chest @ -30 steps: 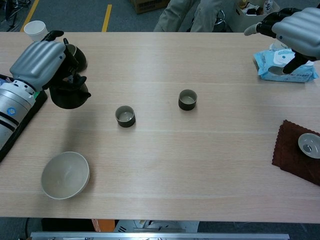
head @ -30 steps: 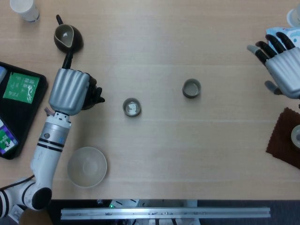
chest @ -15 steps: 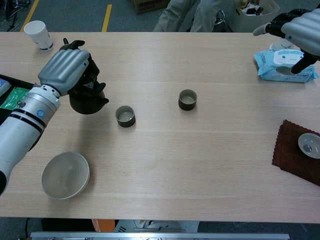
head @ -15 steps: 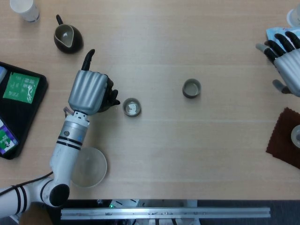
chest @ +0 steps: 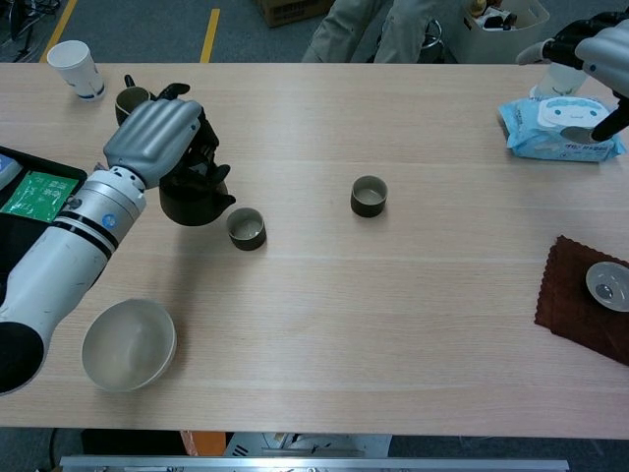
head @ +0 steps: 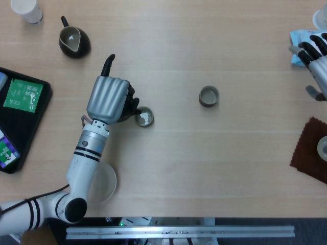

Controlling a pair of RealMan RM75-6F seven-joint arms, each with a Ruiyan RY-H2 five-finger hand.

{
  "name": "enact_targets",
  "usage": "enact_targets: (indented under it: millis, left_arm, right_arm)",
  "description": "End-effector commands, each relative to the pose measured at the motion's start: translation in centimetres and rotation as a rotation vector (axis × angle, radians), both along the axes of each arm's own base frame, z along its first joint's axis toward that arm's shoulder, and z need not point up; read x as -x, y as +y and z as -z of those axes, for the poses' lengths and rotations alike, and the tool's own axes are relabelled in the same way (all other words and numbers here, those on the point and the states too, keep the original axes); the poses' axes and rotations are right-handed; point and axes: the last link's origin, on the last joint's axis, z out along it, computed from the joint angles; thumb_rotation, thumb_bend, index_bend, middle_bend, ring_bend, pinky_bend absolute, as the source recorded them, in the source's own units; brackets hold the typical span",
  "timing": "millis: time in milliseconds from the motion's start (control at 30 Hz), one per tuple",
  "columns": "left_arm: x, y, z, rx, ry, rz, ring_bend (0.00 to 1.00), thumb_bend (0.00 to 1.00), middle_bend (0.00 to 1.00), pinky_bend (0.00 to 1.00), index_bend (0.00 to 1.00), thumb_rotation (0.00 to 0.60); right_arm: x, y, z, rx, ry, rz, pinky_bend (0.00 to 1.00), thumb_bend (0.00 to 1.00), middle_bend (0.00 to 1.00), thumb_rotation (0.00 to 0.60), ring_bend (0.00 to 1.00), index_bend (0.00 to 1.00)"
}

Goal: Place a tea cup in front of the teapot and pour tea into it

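My left hand [head: 108,99] [chest: 157,138] grips the dark teapot [chest: 192,200] by its handle and holds it just above the table. The hand covers most of the pot in the head view. The pot's spout reaches the rim of a small grey tea cup [head: 144,117] [chest: 246,228] right beside it. A second tea cup [head: 208,96] [chest: 369,196] stands alone further right, near mid-table. My right hand [head: 317,56] [chest: 601,44] hovers at the far right edge with fingers spread, holding nothing.
A dark pouring jug [head: 74,41] and a paper cup [head: 26,9] sit at the back left. A black tray [head: 28,132] lies at the left edge, a pale bowl [chest: 128,344] at front left. A wipes pack [chest: 560,128] and a brown cloth [chest: 580,305] with a lid are at right.
My left hand carried the teapot rightward and nearer, from beside the jug to right next to the left cup. My right hand drew back toward the far right edge.
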Motion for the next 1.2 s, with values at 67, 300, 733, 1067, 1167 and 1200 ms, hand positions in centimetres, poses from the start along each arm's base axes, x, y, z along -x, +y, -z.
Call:
enact_targets:
  millis: [67, 300, 733, 1067, 1167, 1200]
  left_arm:
    - [0.1, -0.1, 0.4, -0.001, 0.016, -0.002, 0.85, 0.33, 1.0, 0.06, 0.98, 0.599]
    - [0.2, -0.1, 1.0, -0.025, 0.074, 0.028, 0.85, 0.33, 1.0, 0.06, 0.98, 0.599]
    - [0.7, -0.2, 1.7, -0.051, 0.126, 0.042, 0.85, 0.33, 1.0, 0.06, 0.98, 0.596]
    - [0.8, -0.4, 1.9, -0.07, 0.165, 0.07, 0.85, 0.33, 1.0, 0.06, 0.98, 0.597]
    - [0.8, -0.5, 1.9, -0.074, 0.176, 0.078, 0.85, 0.33, 1.0, 0.06, 0.98, 0.595]
    - [0.7, -0.6, 2.0, -0.075, 0.178, 0.082, 0.85, 0.33, 1.0, 0.06, 0.98, 0.595]
  right_arm:
    - [0.2, 0.0, -0.2, 0.004, 0.001, 0.004, 0.09, 0.23, 0.18, 0.6, 0.08, 0.15]
    - [0.4, 0.2, -0.2, -0.002, -0.003, 0.007, 0.09, 0.23, 0.18, 0.6, 0.08, 0.15]
    - [0.9, 0.1, -0.4, 0.005, -0.014, 0.02, 0.09, 0.23, 0.18, 0.6, 0.08, 0.15]
    - [1.4, 0.1, -0.5, 0.009, -0.012, 0.031, 0.09, 0.23, 0.18, 0.6, 0.08, 0.15]
    - [1.4, 0.1, -0.5, 0.009, -0.013, 0.033, 0.09, 0.23, 0.18, 0.6, 0.08, 0.15]
    - [1.5, 0.1, -0.5, 0.009, -0.014, 0.034, 0.09, 0.23, 0.18, 0.6, 0.08, 0.15]
